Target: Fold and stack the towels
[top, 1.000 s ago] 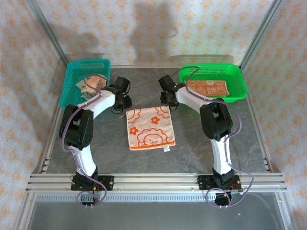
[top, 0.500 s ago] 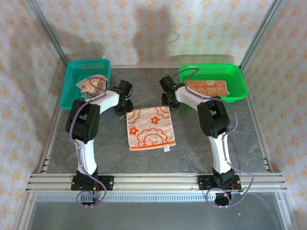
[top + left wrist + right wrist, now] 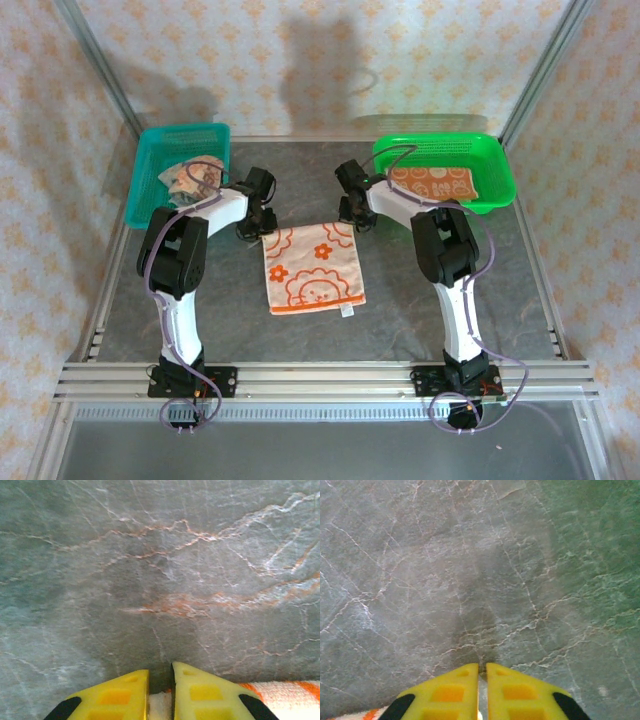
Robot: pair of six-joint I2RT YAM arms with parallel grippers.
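From above, the orange-and-cream printed towel (image 3: 312, 268) lies flat mid-frame on the grey stone counter (image 3: 500, 290). The left fingers (image 3: 262, 229) and right fingers (image 3: 352, 218) meet its upper corners, probably to lift that edge for a fold.

Left wrist: the fingers are clenched on cream cloth at bottom centre.

Right wrist: the fingers are clenched, and I cannot tell whether they hold cloth.

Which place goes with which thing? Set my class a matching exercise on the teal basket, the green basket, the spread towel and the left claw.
Things
1 teal basket
2 green basket
3 spread towel
4 left claw

Places
A middle of the table, lying flat
B far right corner, folded towel inside
C pinching the spread towel's far left corner
D far left corner, crumpled towel inside

Pairs: 1-D, 2-B, 3-A, 4-C
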